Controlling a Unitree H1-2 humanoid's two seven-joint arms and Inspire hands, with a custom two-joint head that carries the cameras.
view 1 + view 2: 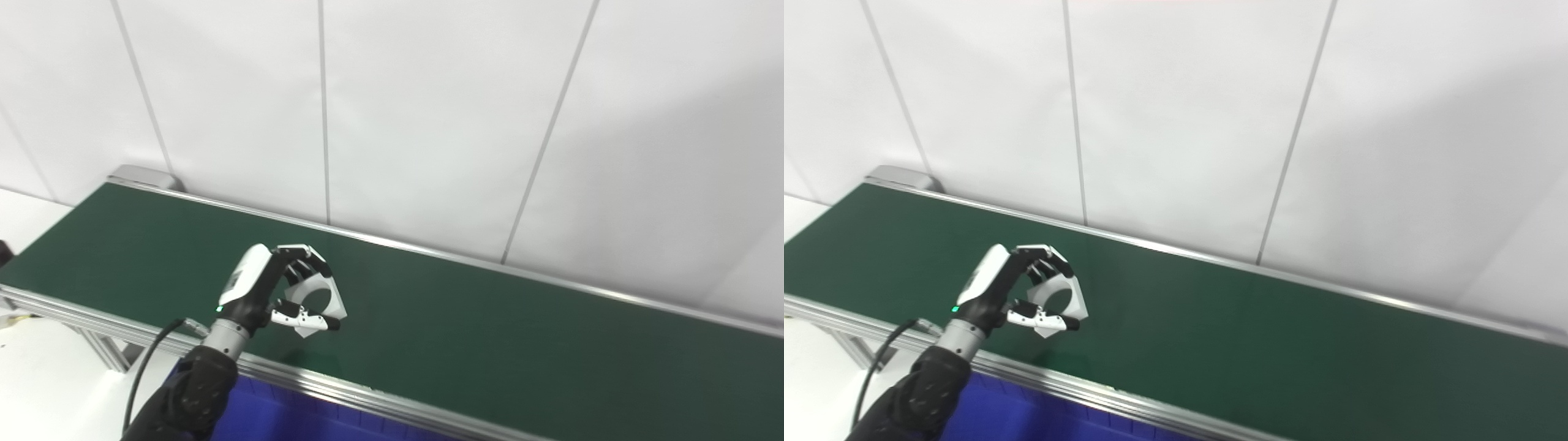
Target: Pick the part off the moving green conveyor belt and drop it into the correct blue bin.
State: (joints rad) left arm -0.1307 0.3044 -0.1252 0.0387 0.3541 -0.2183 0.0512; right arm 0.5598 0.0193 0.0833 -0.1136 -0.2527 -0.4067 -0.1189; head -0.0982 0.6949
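A: Why does the belt (459, 318) take up so much of the scene?
B: It runs long and slantwise, stretching far to either side of the left hand (269, 294), so parts ride along within reach. Apart from what the hand has, its green surface shows nothing on it.
A: And the blue bin (275, 416)?
B: It sits just below the hand, past the belt's near rail, so I judge a short pull back would put the catch over it. Only a corner shows; whether it has compartments, or which is correct, I cannot tell.
A: The hand itself?
B: Fingers (1053, 264) above and thumb below are clamped on the part (1062, 303), a flat white piece with a round hole, tilted and seemingly lifted just clear of the belt.
A: Anything hidden?
B: The part's near edge, behind the fingers. The right hand is out of view.
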